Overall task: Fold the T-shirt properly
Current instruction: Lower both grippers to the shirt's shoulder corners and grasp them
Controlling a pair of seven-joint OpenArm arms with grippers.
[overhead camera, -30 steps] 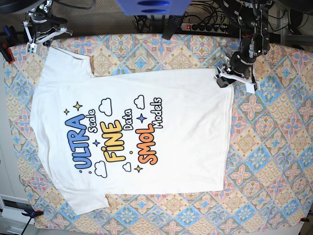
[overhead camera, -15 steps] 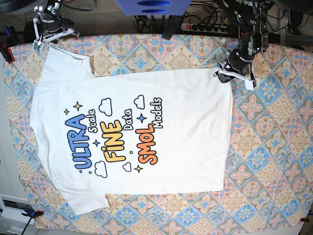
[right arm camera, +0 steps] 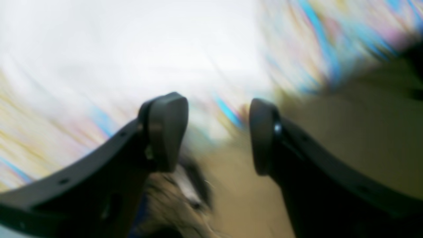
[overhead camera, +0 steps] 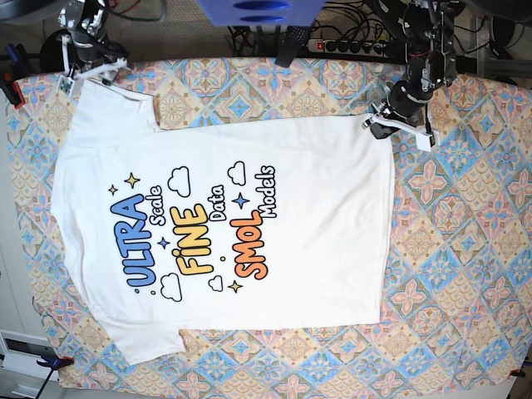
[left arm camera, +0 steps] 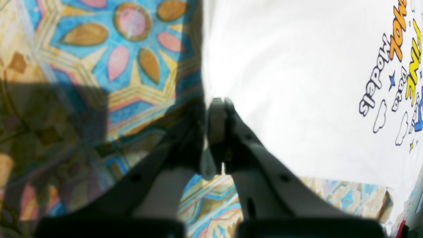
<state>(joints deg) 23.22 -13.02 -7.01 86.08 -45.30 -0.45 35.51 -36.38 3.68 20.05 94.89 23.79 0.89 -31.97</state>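
The white T-shirt (overhead camera: 249, 208) lies spread flat on the patterned tablecloth, print side up, neck toward the left in the base view. My left gripper (overhead camera: 371, 125) sits at the hem's far corner. In the left wrist view its fingers (left arm camera: 218, 100) are pressed together right on the T-shirt's (left arm camera: 297, 82) edge, with a sliver of fabric pinched between them. My right gripper (overhead camera: 83, 73) hovers by the far sleeve corner. The blurred right wrist view shows it (right arm camera: 214, 105) open with nothing between the fingers, and white cloth (right arm camera: 115, 49) beyond.
The tablecloth (overhead camera: 465, 249) covers the whole table. A power strip (overhead camera: 345, 46) and cables lie behind the far edge, beside a blue object (overhead camera: 258, 12). Clamps (overhead camera: 54, 362) hold the cloth at the left edge.
The left gripper has shut on the hem corner and shifted slightly toward the far edge. The right gripper has opened near the sleeve corner and is still moving.
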